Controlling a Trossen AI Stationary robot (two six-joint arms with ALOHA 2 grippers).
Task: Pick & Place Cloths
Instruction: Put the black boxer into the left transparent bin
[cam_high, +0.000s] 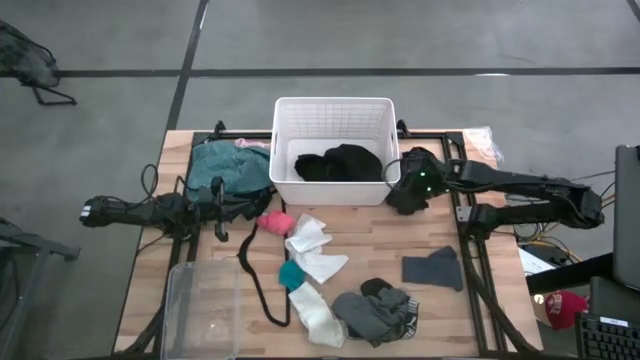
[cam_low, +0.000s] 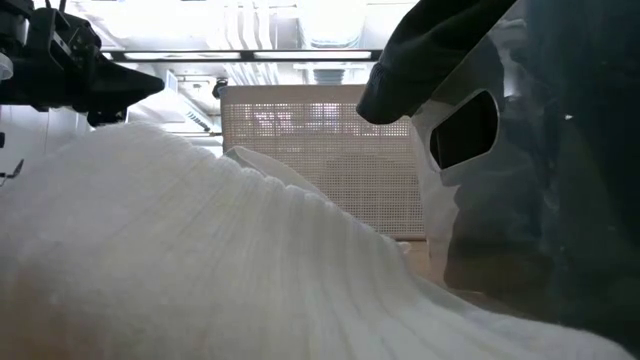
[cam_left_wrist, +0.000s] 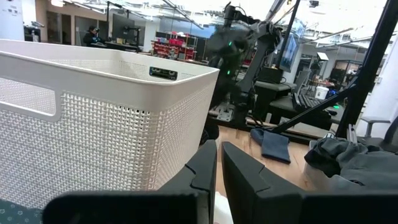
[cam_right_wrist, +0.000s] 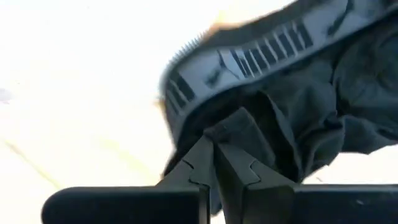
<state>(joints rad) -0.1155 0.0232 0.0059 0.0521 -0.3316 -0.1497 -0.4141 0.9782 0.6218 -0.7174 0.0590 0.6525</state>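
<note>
Two grippers are up at the far half of your table, one on each side of the white basket (cam_high: 334, 150). Your right gripper (cam_high: 411, 188) sits just right of the basket's right wall with its fingers pinched tight on a black cloth (cam_high: 408, 196); the right wrist view shows the dark fabric and its patterned waistband (cam_right_wrist: 261, 53) bunched at the fingertips. Your left gripper (cam_high: 252, 208) rests at the basket's left near corner, fingers closed together with nothing between them, just beside the pink piece (cam_high: 275, 222) and the teal garment (cam_high: 228, 166).

One black piece (cam_high: 340, 164) already lies inside the basket. Out on the table near you lie the white socks (cam_high: 312, 250), a teal bit (cam_high: 290, 274), a grey bundle (cam_high: 375, 310) and, to the right, a dark grey piece (cam_high: 433, 268). A black cord loop (cam_high: 255, 280) trails left of the socks, and a clear plastic tub (cam_high: 205, 310) stands at the near left.
</note>
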